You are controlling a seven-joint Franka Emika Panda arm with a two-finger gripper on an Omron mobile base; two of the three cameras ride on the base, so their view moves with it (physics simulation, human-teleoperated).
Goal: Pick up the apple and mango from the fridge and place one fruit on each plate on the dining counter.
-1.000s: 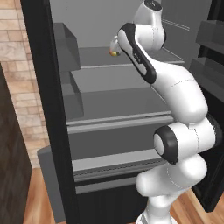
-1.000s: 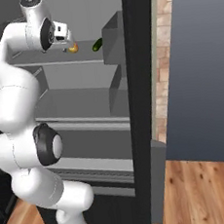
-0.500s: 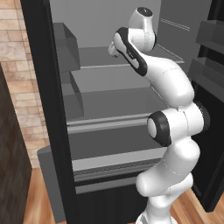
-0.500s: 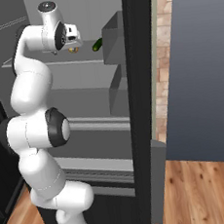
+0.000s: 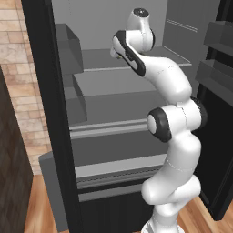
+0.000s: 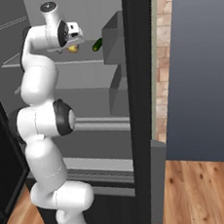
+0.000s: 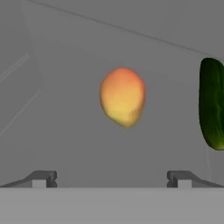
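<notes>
Task looks to be at its start; the gripper (image 7: 111,177) is spread as wide as it goes and has hold of nothing, its two dark tips apart at the bottom of the hand view; no fruit lifted yet, judging by these pictures, so both picks and both placements remain; plates and dining counter out of sight.

The arm reaches high into the open fridge (image 5: 45,113), hand level with the upper shelf (image 5: 102,61); the mango (image 7: 122,97), orange-yellow, lies on that shelf straight ahead of the gripper and centred between the tips, apart from them, not touched; in the right base view the mango (image 6: 72,49) shows as a small yellow spot just below the hand, toward the shelf's right end; the apple cannot be made out in any view.

Other things: a dark green cucumber (image 7: 211,104) lies on the same shelf to the right of the mango in the hand view, near it but not touching; in the right base view the cucumber (image 6: 97,45) sits close to a boxy grey door bin (image 6: 113,38); grey drawers below; brick wall beside the fridge.

In the way: nothing between gripper and mango; the cucumber is the nearest thing a wide-spread finger could knock on approach, and the shelf's right end with the bin is close.
</notes>
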